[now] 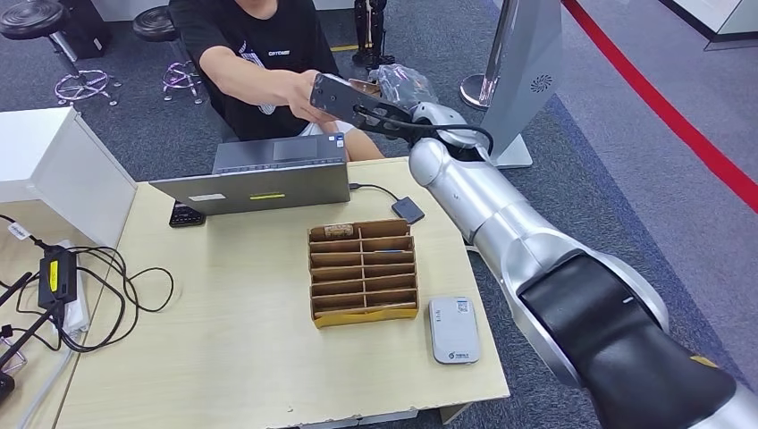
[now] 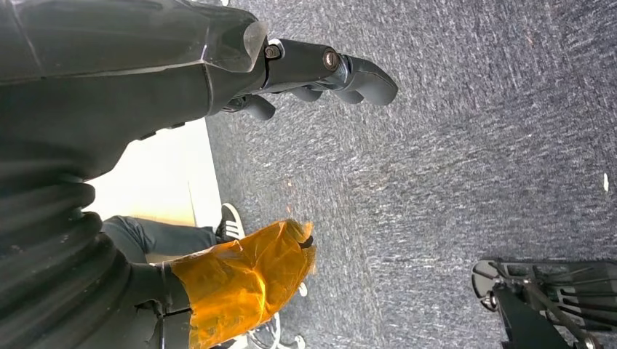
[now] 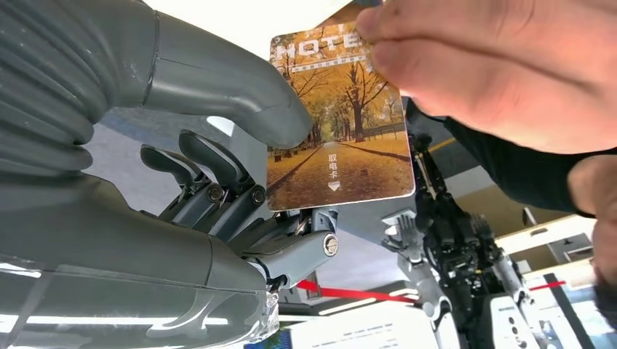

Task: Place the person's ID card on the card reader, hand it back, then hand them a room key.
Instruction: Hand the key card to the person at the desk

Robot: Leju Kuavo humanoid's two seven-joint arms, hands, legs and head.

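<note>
while our right hand (image 1: 353, 103) reaches out past the far edge of the table (image 1: 223, 340), it pinches a hotel room key card (image 3: 336, 123) between its thumb (image 3: 240, 94) and the darker fingers (image 3: 218, 174) behind it. the card shows an autumn avenue of yellow trees. the person's hand (image 3: 495, 73) has hold of the card's other end, so both hands are on it at once; in our head view the person's hand (image 1: 299, 94) meets ours above the open laptop (image 1: 259, 179). on the table a cardboard slotted card holder (image 1: 363, 271) sits near the middle, and the white card reader (image 1: 453, 329) lies just beside it, toward our right. a small dark device (image 1: 408, 210) on a cable lies behind the holder. our left hand (image 2: 320, 69) hangs over grey carpet, fingers stretched out and holding nothing.
</note>
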